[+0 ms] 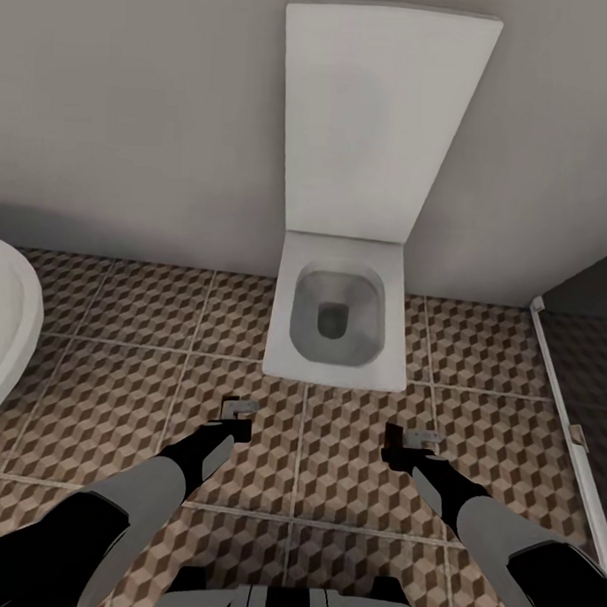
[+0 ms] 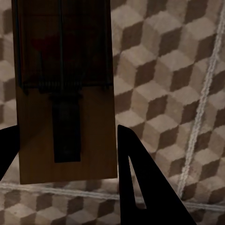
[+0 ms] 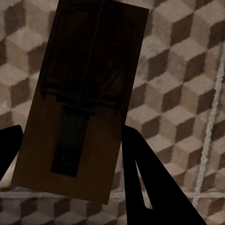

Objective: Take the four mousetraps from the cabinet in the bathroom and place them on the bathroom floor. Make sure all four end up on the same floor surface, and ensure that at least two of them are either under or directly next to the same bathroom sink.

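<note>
Left end effector (image 1: 237,413): it is gripping one mousetrap (image 2: 63,89) by the bare end of its board, the two fingers (image 2: 145,187) pressing its long edges, above the bathroom floor (image 1: 113,365).
Right end effector (image 1: 412,440): it is clamping a second mousetrap (image 3: 82,101) the same way, the board sitting slightly tilted between the fingers.
Where the traps are: both are hanging over the patterned tiles in front of the toilet (image 1: 338,323), one in each arm, not yet set down.
Surroundings: a white rounded fixture (image 1: 4,323) is edging into the head view at the left; which fixture it is cannot be told.
How they will handle: each is looking like a light, stiff wooden board, thin and flat, so it is probably prone to pivoting if pinched off-centre.
Fragile part: the dark spring and wire bar are occupying the far half and are likely bending or snapping shut if squeezed.
Where to hold: the plain wooden end, across the long edges, is seeming the safest place.
</note>
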